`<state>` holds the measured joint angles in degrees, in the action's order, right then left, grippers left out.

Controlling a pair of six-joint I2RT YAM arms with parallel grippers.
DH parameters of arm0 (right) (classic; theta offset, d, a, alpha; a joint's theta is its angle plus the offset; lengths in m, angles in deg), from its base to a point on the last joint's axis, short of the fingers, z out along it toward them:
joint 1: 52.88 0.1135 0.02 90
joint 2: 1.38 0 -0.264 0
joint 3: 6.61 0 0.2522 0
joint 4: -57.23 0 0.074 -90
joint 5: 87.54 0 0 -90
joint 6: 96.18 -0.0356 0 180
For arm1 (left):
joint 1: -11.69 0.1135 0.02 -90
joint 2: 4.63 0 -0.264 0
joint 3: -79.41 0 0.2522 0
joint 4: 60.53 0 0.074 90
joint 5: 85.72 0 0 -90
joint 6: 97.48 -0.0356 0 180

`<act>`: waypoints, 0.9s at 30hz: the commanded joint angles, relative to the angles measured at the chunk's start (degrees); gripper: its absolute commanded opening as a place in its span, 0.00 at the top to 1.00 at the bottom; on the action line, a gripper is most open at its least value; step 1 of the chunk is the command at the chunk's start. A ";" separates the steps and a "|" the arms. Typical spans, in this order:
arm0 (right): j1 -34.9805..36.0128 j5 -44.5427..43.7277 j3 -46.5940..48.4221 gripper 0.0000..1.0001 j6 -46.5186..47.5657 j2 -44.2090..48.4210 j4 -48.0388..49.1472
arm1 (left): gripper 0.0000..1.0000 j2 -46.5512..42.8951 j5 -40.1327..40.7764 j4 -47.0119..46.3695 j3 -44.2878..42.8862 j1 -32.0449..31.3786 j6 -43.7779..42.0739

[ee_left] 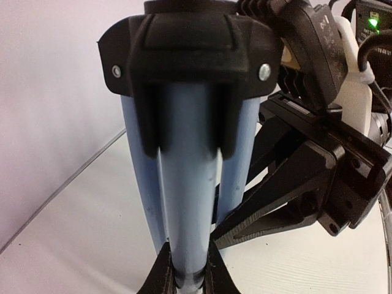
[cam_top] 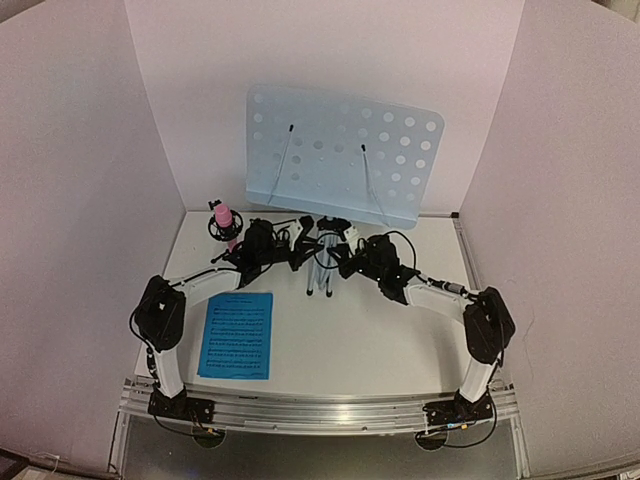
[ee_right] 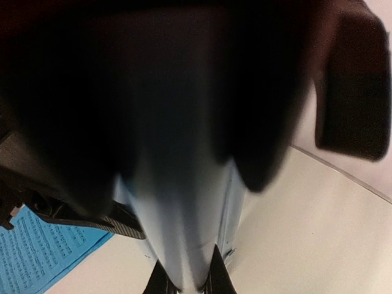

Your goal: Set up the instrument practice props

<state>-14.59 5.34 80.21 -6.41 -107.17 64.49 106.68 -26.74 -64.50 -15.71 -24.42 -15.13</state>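
Soft, even light filled the overhead view, leaving no hard shadows, only faint grey shading on the surface (cam_top: 340,340) under the arms. The white walls (cam_top: 80,200) bowed outward toward the corners from lens distortion. Above the left tool (ee_left: 187,277), the tripod (ee_left: 187,184) clamped between its tips looked fairly sharp, though its black collar (ee_left: 187,49) was slightly soft, and a green indicator light (ee_left: 372,22) glared far to the right. Above the right tool (ee_right: 187,278), everything close was a dark, smeared blur, while the blue sheet (ee_right: 30,257) to its left was legible.
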 commanded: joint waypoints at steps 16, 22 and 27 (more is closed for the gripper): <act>-2.86 -2.18 5.88 1.00 15.46 12.57 -34.66 | 1.00 -12.42 0.05 9.91 6.70 2.12 -4.33; -3.30 -2.88 3.51 1.00 17.90 15.02 -37.98 | 1.00 -12.97 1.15 17.48 3.75 2.10 -8.05; -4.77 -2.88 1.77 1.00 19.22 17.69 -41.26 | 1.00 -13.40 1.17 23.01 2.56 1.78 -8.12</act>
<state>-14.26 10.10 83.32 9.86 -96.79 32.81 98.31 -30.70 -51.60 -10.66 -26.43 -21.53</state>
